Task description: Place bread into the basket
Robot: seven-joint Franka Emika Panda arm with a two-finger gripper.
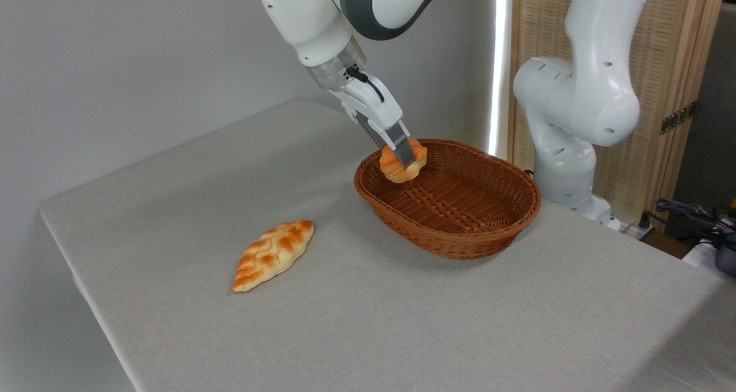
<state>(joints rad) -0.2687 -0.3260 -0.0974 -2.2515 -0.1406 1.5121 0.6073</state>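
Nearest to you on the grey cloth-covered table point(402, 323) lies a long braided loaf point(273, 255), golden with darker browned ridges, resting flat and pointing diagonally, well apart from everything else. Beyond it and to the right you see the oval brown wicker basket point(460, 239) sitting on the table, its low sloping sides open to view. Your gripper point(403, 157) reaches down at a slant from the upper left, and its jaws are opening around the bun point(397, 168), the small round orange-golden bread, with one dark finger point(404, 149) crossing the front of it. The bun is clear of the basket floor, just inside the basket's far-left rim, over the inner wall. White arm segments rise behind the basket on the right, in front of a wooden slatted screen point(673, 64).
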